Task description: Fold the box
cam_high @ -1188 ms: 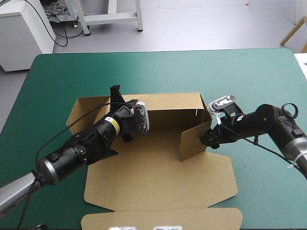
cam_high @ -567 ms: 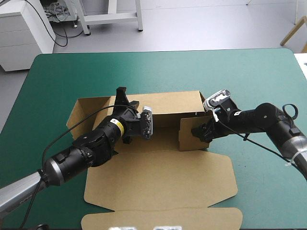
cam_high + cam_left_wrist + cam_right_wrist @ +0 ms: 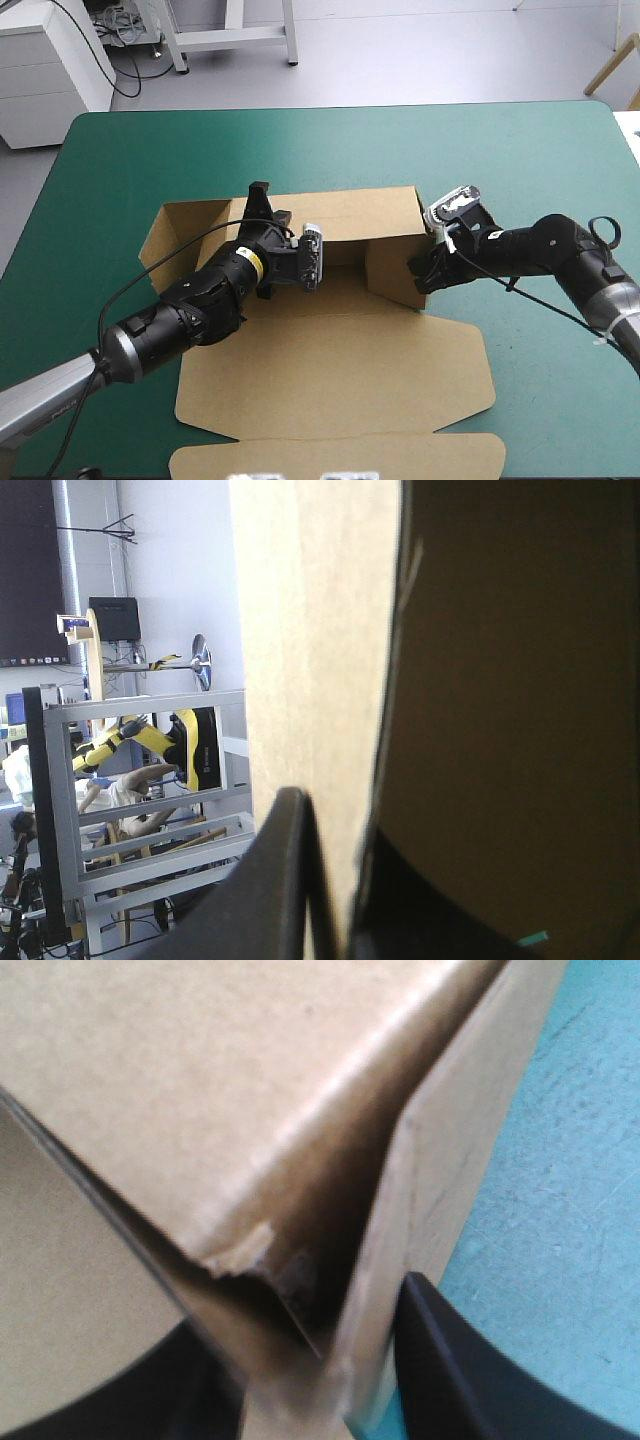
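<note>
On the teal-green tabletop (image 3: 500, 150), near its middle: the brown box (image 3: 340, 390), half-built, lid panels flat toward the near edge, long back wall (image 3: 350, 215) upright and running left to right; pinched at that wall's top edge by the left claw (image 3: 260, 192), clamped with the sheet between its black fingers (image 3: 280, 900), pale outer face to one side, shaded inner face to the other; met at the right end by the right claw (image 3: 422, 272), half open and still closing on board, here the short side wall (image 3: 392, 272) swung inward from the back wall's end; from the right wrist, a folded corner directly ahead of the claw, bare cover just beside it. Judged mid-step: squaring the right side wall against the back. Hinges on one relation: side wall already between the right claw's fingers, set across the long axis held by the left; right arm nearer, so likelier to do the tucking, left to steady. Left end flap (image 3: 165, 240) splayed outward, beyond the left claw, not yet raised.
</note>
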{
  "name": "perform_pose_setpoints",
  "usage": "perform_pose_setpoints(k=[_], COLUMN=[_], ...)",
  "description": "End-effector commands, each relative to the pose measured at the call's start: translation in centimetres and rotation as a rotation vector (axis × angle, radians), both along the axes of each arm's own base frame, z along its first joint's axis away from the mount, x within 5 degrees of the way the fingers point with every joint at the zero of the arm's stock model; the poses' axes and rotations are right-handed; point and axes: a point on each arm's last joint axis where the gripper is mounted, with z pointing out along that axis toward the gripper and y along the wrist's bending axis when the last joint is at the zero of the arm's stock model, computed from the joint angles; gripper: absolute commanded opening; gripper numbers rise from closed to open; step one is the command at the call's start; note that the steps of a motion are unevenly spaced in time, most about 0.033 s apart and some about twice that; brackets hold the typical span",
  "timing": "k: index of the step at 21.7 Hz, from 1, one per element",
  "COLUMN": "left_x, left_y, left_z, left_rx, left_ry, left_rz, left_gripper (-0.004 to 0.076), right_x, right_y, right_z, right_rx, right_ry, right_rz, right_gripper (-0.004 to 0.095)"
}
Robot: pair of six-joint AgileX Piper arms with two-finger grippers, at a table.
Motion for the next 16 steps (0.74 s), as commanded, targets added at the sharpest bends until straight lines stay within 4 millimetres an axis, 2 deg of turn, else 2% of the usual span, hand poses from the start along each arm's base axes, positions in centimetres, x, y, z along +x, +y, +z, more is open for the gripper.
perform_pose_setpoints(k=[1,5,9,11,13,14,15,16], left_x=[-0.4,-0.4,-0.5,-0.7,-0.9,-1.1,-1.2,-1.4], left_y=[0.4,0.3,0.2,0.1,0.2,0.4,0.5,0.7], left_z=[-2.8,-2.8,-2.4,-1.8,-1.1,-0.5,-0.3,0.5], left_rx=[-0.028,-0.032,-0.05,-0.082,-0.116,-0.145,-0.161,-0.201], left_ry=[0.186,0.185,0.172,0.158,0.141,0.133,0.131,0.122], left_rz=[0.137,0.132,0.115,0.092,0.077,0.075,0.08,0.089], left_gripper=[-0.001,-0.001,0.0007,0.0085,0.02,0.0302,0.033,0.0412], right_x=[-0.4,-0.6,-0.6,-0.6,-0.5,-0.4,-0.4,-0.2], right_y=[0.2,0.4,0.4,0.4,0.4,0.3,0.3,0.2], right_z=[1.6,1.6,1.6,1.6,1.6,1.6,1.6,1.7], right_rx=[0.052,0.082,0.084,0.084,0.076,0.067,0.068,0.063], right_ry=[-0.025,0.002,0.002,0.002,-0.008,-0.017,-0.02,-0.036], right_rz=[0.01,0.022,0.022,0.022,0.015,0.009,0.006,-0.015], right_gripper=[0.0172,-0.002,-0.0018,-0.0018,-0.0018,-0.0018,-0.0018,-0.0018])
